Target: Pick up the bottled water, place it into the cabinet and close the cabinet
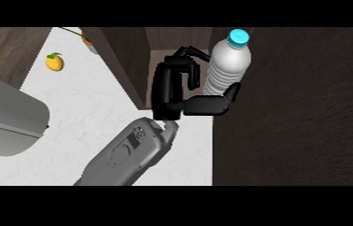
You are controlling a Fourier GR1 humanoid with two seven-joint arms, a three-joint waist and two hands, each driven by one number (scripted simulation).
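Now the left hand (180, 95) grasps the bottled water (228, 64), thumb under its base, fingers curled behind. The bottle stands upright at about one o'clock, at the cabinet (286, 127) opening, probably so it can go inside.

The clear ribbed plastic water bottle with a light-blue cap (228, 66) stands upright at the dark wooden cabinet (289, 122) opening. It looks just inside, cabinet door open.
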